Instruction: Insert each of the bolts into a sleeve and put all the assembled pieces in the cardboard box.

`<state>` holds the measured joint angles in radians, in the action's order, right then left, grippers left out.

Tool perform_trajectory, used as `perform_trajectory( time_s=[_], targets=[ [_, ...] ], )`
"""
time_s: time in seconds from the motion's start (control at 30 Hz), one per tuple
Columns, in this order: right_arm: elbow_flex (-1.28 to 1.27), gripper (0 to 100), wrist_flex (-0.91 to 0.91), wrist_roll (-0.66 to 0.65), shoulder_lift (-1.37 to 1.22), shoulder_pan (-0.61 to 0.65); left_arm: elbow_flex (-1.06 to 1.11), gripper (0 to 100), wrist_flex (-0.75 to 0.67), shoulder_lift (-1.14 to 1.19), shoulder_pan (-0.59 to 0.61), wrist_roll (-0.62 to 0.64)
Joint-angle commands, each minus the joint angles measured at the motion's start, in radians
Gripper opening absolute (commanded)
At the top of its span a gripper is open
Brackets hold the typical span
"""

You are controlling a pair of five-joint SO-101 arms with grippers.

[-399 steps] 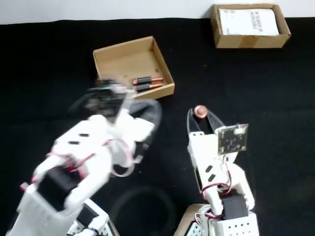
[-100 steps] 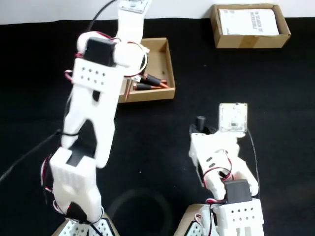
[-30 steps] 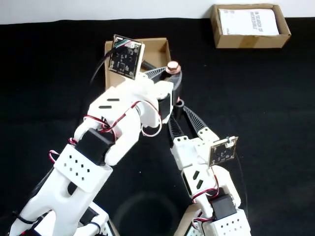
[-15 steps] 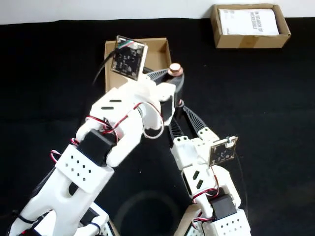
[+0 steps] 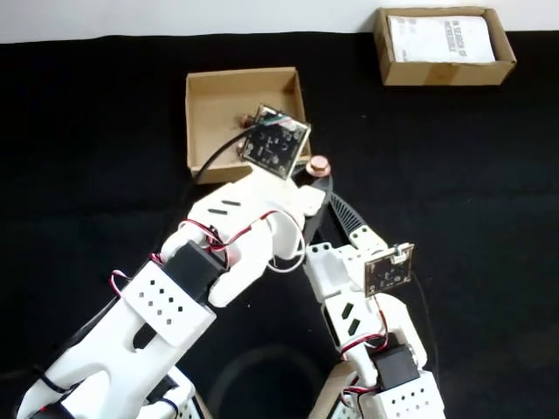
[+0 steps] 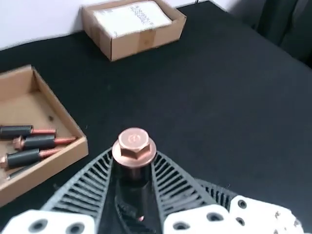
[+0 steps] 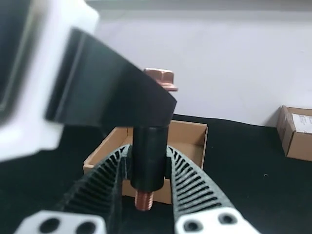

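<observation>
Midway through assembly, a copper-headed bolt stands upright in a black sleeve, its threaded tip poking out below, held in the air over the middle of the black table. The left gripper pinches the bolt just under its head, while the right gripper clamps the sleeve lower down, ribbed fingers pressed to either side. With the bolt only partly in, the insertion step is still under way. The next move likely calls for the bolt to be pushed further into the sleeve. Just beyond, to the far left, the cardboard box holds three assembled pieces. A second box sits at the far right, well apart.
</observation>
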<state>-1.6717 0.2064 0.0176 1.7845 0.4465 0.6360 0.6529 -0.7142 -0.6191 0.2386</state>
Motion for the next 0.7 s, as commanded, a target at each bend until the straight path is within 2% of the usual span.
perform_trajectory(
  time_s=[0.0, 0.1, 0.2, 0.33, 0.47, 0.53, 0.67],
  targets=[
    [-0.131, 0.7, -0.022, -0.009, -0.002, 0.001, -0.031, 11, 0.114, -0.01, 0.025, -0.012],
    [-0.131, 0.7, -0.022, -0.009, -0.002, 0.001, -0.097, 20, 0.259, -0.01, 0.05, -0.006],
    [-0.131, 0.7, 0.022, -0.009, -0.002, 0.001, -0.157, 22, 0.345, -0.01, 0.071, -0.002],
    [-0.13, 0.7, 0.076, -0.008, -0.002, -0.01, -0.223, 18, 0.417, -0.012, 0.102, -0.005],
    [-0.104, 0.7, 0.097, -0.006, -0.002, -0.056, -0.263, 7, 0.46, -0.065, 0.114, -0.008],
    [-0.065, 0.7, 0.133, -0.005, -0.004, -0.071, -0.262, 1, 0.46, -0.11, 0.116, -0.052],
    [0.013, 0.7, 0.231, 0.003, -0.004, -0.073, -0.237, 1, 0.46, -0.223, 0.137, -0.129]
  ],
)
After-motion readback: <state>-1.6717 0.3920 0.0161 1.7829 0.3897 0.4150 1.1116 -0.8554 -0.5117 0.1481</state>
